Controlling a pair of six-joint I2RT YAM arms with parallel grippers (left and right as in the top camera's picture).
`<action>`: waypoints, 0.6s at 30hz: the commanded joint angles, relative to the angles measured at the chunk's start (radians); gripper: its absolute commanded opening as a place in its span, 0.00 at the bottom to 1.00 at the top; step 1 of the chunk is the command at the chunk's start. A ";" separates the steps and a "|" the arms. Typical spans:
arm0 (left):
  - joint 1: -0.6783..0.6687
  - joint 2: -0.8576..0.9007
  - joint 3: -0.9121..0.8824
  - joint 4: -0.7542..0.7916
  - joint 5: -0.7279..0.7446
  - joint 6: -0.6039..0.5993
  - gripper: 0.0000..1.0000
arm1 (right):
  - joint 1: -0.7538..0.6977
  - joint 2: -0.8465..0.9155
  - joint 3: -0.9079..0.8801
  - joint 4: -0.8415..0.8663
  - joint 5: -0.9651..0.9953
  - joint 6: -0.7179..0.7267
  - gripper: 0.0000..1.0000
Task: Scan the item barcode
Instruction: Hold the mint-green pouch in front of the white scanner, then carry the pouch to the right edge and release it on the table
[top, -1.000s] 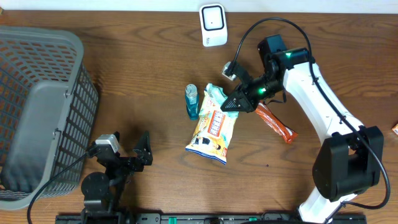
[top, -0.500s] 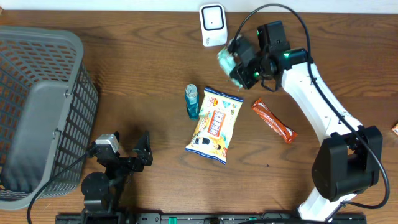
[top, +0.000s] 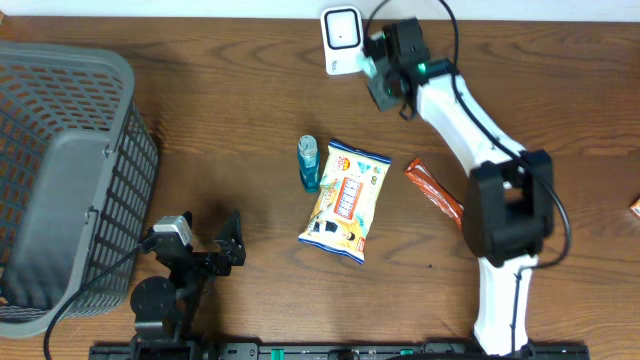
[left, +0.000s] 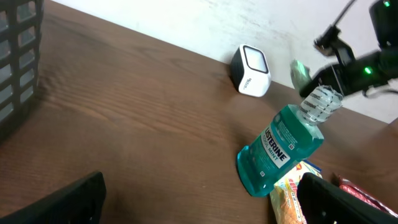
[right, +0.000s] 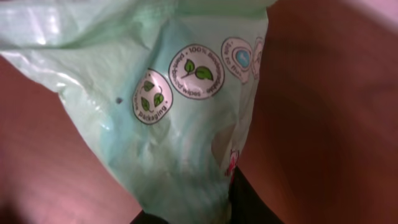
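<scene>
A pale green wipes packet (right: 180, 93) fills the right wrist view, and my right gripper (right: 205, 211) is shut on its lower end, one dark finger (right: 249, 202) showing beside it. Overhead, that gripper (top: 383, 72) holds the packet (top: 373, 70) in the air right next to the white scanner (top: 342, 40) at the table's far edge. From the left wrist, the packet (left: 300, 71) hangs just right of the scanner (left: 250, 71). Any barcode on the packet is not visible. My left gripper (top: 234, 242) rests open and empty near the front left.
A grey mesh basket (top: 60, 170) stands at the left. In the middle lie a teal mouthwash bottle (top: 309, 162), a yellow snack bag (top: 345, 200) and an orange bar (top: 440, 195). The bottle (left: 283, 146) lies ahead of the left gripper (left: 199, 199).
The right arm has carried the green packet from beside the snack bag back to the scanner. The left arm has not moved.
</scene>
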 joint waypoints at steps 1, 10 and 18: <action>-0.004 -0.001 -0.016 -0.023 0.009 -0.001 0.98 | 0.007 0.111 0.244 -0.037 0.104 -0.043 0.01; -0.004 -0.001 -0.016 -0.023 0.009 -0.001 0.98 | 0.043 0.331 0.528 -0.078 0.169 -0.160 0.01; -0.004 -0.001 -0.016 -0.023 0.009 -0.001 0.98 | 0.085 0.342 0.540 -0.053 0.287 -0.183 0.01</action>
